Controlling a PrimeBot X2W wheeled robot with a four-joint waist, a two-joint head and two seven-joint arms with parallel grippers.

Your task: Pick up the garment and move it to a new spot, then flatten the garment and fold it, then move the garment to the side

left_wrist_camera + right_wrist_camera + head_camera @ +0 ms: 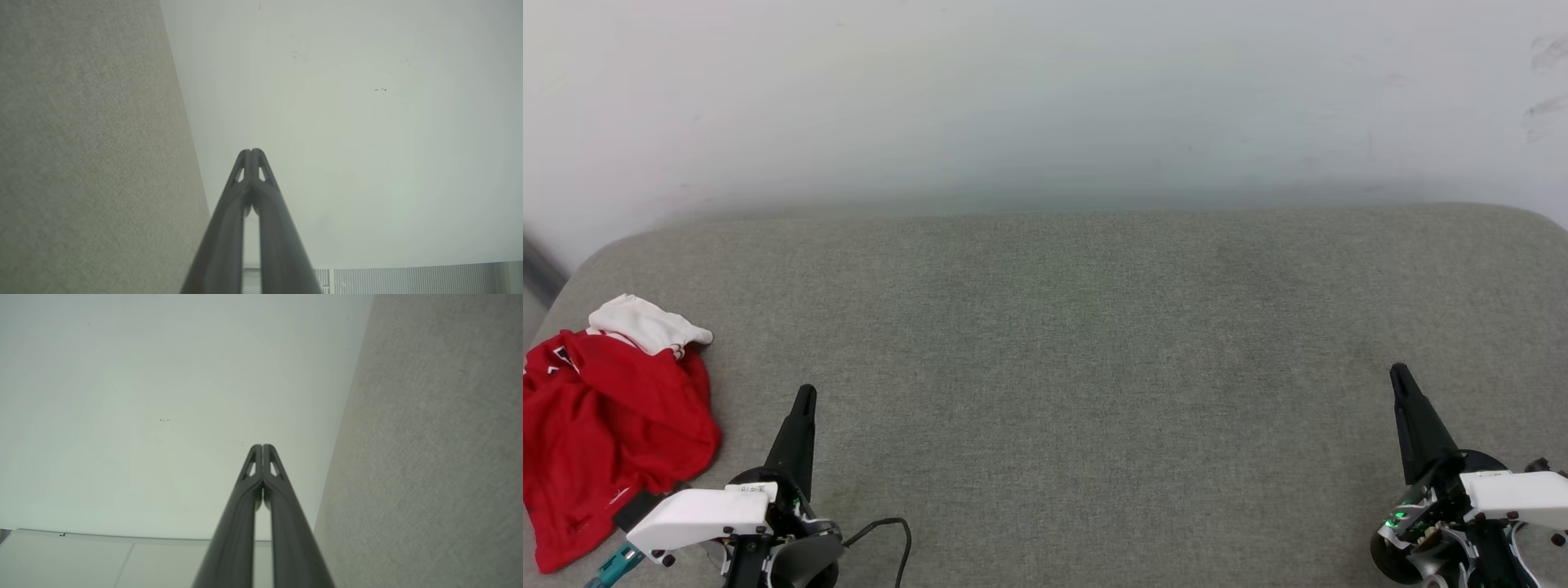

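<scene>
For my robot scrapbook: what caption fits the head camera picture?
Crumpled red jersey lies on the grey cushion beside the shut left gripper; right gripper shut too.

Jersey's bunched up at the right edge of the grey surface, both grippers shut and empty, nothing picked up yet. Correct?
Wrong side. The head view shows the jersey bunched up at the left edge of the grey surface, beside the left gripper. The rest holds: it and the right gripper are shut and empty, nothing picked up yet.

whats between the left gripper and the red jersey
Nothing but a bare strip of grey fabric surface, seen in the head view, lies between the shut left gripper and the crumpled garment on its left.
</scene>
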